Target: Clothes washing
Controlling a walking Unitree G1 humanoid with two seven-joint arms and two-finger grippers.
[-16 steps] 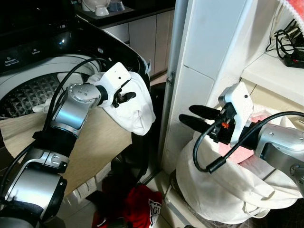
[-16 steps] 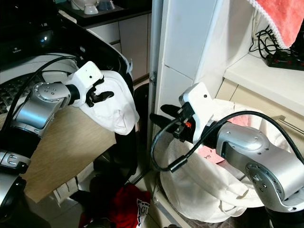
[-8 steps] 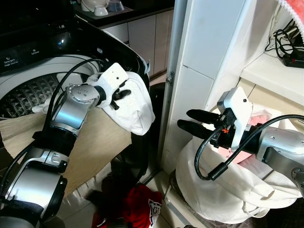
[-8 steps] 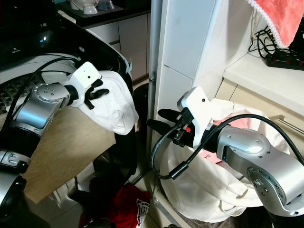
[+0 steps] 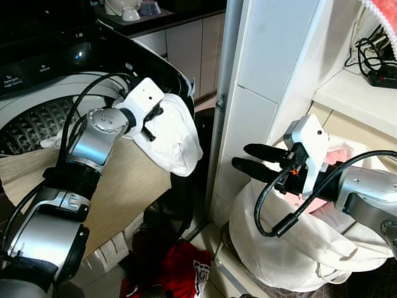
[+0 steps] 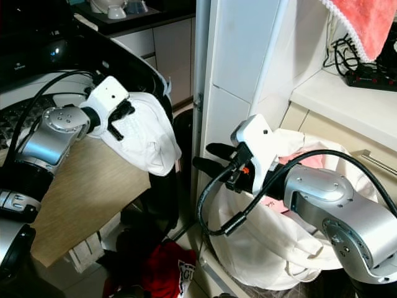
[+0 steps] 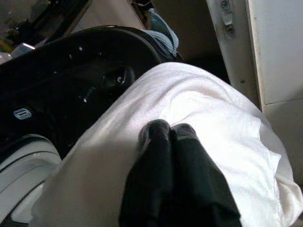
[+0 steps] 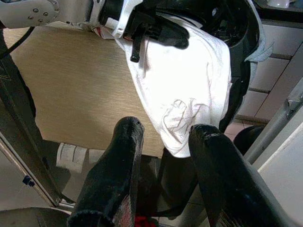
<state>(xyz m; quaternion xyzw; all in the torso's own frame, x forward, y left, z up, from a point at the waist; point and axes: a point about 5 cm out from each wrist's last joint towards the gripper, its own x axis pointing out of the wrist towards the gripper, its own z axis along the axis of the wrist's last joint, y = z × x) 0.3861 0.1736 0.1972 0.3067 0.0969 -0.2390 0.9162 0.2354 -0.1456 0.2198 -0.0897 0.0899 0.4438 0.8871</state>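
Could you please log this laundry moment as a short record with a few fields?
left gripper: shut on white garment, held up beside the washing machine
right gripper: open, holding nothing, in front of the white laundry bag
laundry bag contents: pink cloth showing
floor: red garment lying below

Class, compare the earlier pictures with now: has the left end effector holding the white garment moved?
Yes, slightly. The left end effector has shifted and turned at the wrist toward the washing machine's black lid, the white garment going with it.
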